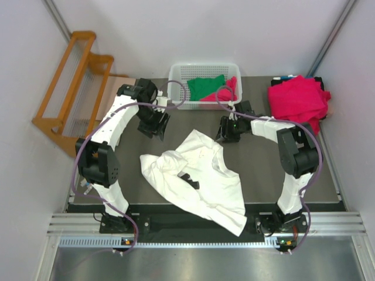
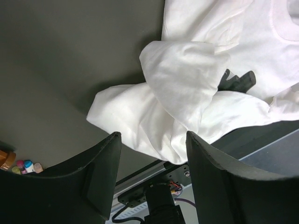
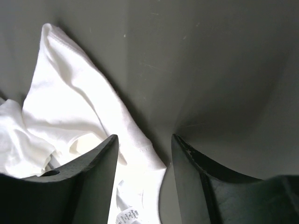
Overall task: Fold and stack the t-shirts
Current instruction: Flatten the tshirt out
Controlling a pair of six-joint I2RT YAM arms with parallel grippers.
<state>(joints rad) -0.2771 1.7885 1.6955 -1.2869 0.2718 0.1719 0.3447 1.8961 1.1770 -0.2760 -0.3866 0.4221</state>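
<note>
Top external view, white t-shirt (image 1: 199, 175) crumpled mid-surface (image 1: 263, 170) between both arms, left jaws wide and empty near its bunched left end, right jaws partly apart with its far edge between them, pink t-shirts (image 1: 296, 99) heaped far right, green t-shirt (image 1: 205, 88) in the basket (image 1: 176, 73).

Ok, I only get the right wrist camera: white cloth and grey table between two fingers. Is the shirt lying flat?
Observer: No. The top view shows the white t-shirt crumpled, its left side bunched up.
Operator: Where are the other shirts?
Observer: A pile of pink t-shirts sits at the far right corner of the table. The basket holds a green t-shirt and a pink one.
Operator: What's the other arm doing?
Observer: The left gripper hangs open beside the bunched side, holding nothing.
</note>
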